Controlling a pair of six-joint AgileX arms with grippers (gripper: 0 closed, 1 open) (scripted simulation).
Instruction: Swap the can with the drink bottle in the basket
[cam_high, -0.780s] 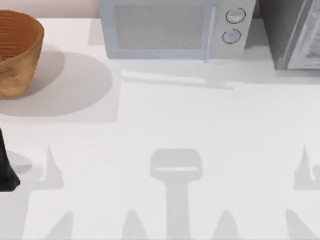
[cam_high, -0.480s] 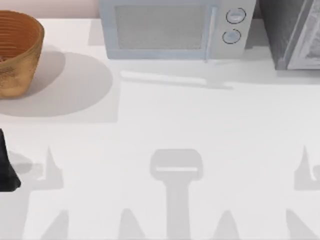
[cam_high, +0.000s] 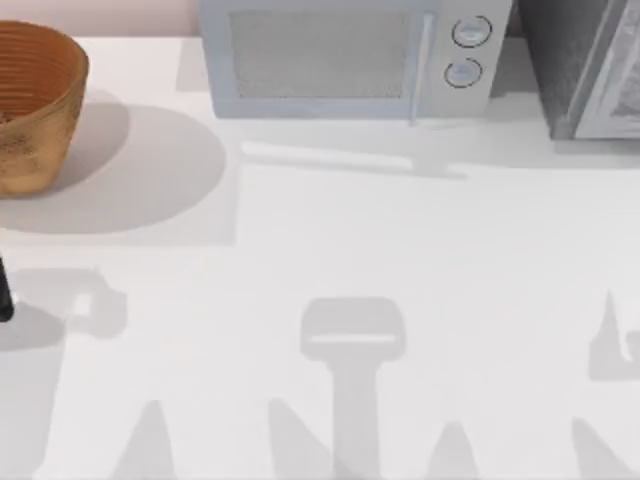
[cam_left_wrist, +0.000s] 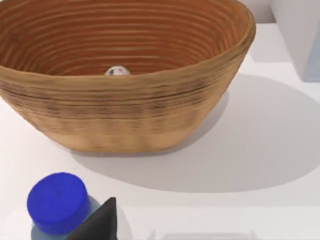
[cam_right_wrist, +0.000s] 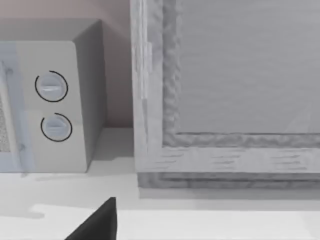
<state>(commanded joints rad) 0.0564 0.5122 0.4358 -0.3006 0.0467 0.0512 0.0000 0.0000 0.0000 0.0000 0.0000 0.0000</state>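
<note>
Just beside the left tool (cam_left_wrist: 100, 222), grip state I cannot tell, stands a blue-capped bottle (cam_left_wrist: 57, 202); centre squarely over it, clear of the basket (cam_left_wrist: 125, 115) ahead.

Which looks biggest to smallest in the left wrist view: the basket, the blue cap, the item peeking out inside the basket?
1. The basket, by far the largest.
2. The blue cap, though it sits nearest the camera, which inflates it.
3. The white-topped item inside the basket, mostly hidden behind the rim, so its true size is unsure.
</note>
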